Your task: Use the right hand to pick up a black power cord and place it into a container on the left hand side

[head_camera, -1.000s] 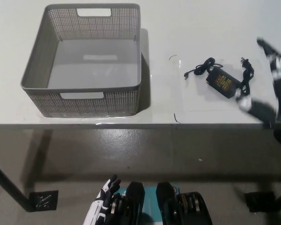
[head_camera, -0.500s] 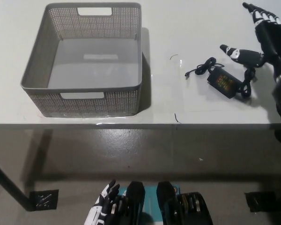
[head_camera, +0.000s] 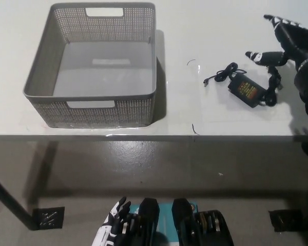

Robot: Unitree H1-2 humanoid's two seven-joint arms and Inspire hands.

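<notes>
Since half a second ago our black right hand [head_camera: 286,43] has shifted only slightly at the upper right of the frame, having swung up there from the right edge a second back; the cord and basket have not moved.

Going left to right: our white left hand [head_camera: 114,223] rests low at the bottom of the frame, below the worktop edge, and its fingers are open. On the left half of the white worktop [head_camera: 195,113] stands the grey perforated container [head_camera: 148,97], upright and with nothing in it. Right of centre lies the black power cord [head_camera: 245,88], its adapter brick flat on the worktop with one thin lead curling toward the frame's middle and the plug lead looped at its right. Above and just right of it is our right hand, spread and holding nothing, one fingertip [head_camera: 252,54] reaching out over the upper right of the cord.

We judge this to be the approach step: the cord is not yet grasped. Next we need to bring the hand down onto the brick or the bunched loop and close around it. Then it must be lifted clear and carried leftward over the container's wall.
</notes>
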